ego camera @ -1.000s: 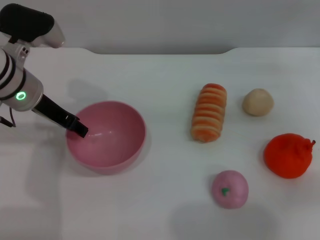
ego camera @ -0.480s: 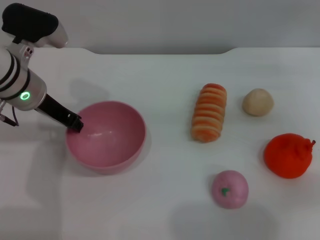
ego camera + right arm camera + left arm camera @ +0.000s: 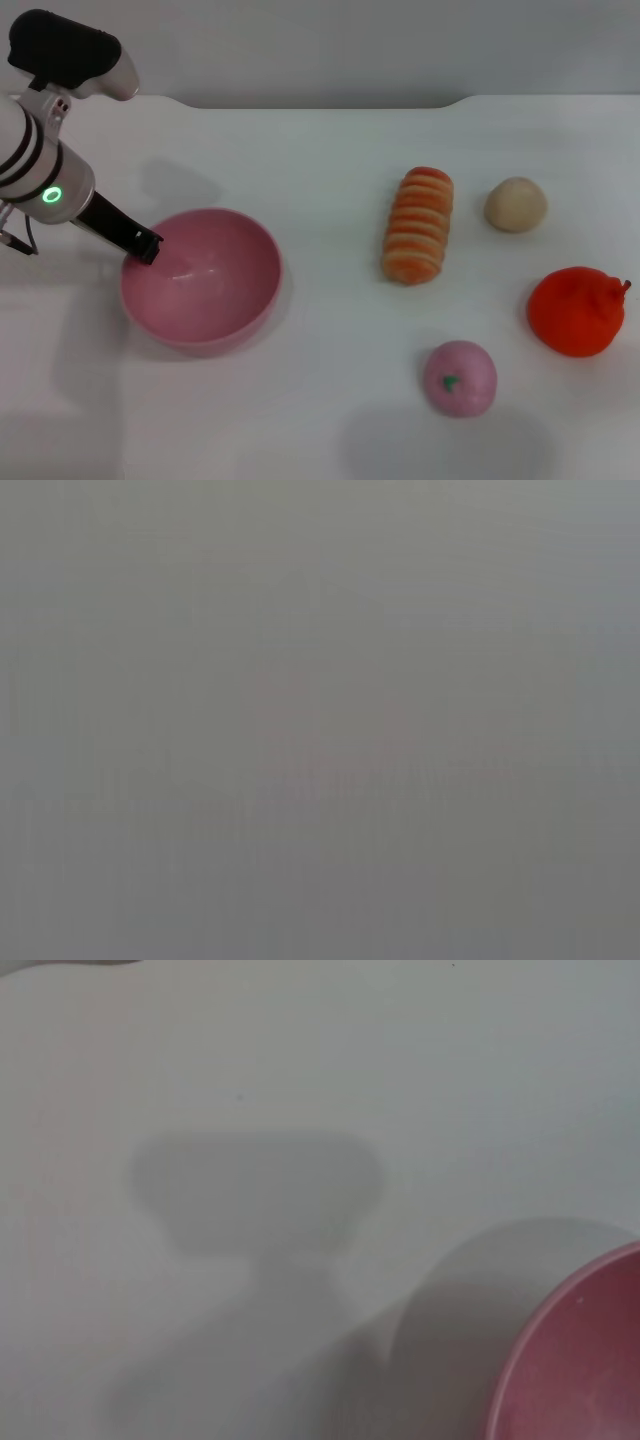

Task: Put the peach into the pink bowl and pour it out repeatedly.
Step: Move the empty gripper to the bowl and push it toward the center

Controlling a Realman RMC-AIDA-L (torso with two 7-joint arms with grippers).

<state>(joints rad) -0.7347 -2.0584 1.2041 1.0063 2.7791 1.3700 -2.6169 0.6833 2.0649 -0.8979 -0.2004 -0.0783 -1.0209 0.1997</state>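
Observation:
The pink bowl (image 3: pixel 200 285) stands empty on the white table at the left; its rim also shows in the left wrist view (image 3: pixel 585 1360). My left gripper (image 3: pixel 146 247) is at the bowl's far left rim and holds it, one dark finger reaching inside. The peach (image 3: pixel 459 378), small and pink with a green stem mark, lies on the table at the front right, well away from the bowl. My right gripper is out of view; the right wrist view shows only flat grey.
A striped orange loaf-shaped item (image 3: pixel 419 224) lies right of the bowl. A beige ball (image 3: pixel 516 204) is at the back right. A larger orange-red fruit (image 3: pixel 577 311) is at the far right. The table's back edge runs along the top.
The left gripper has closed, and the pink bowl has slid a little to the left. The peach and other items have not moved.

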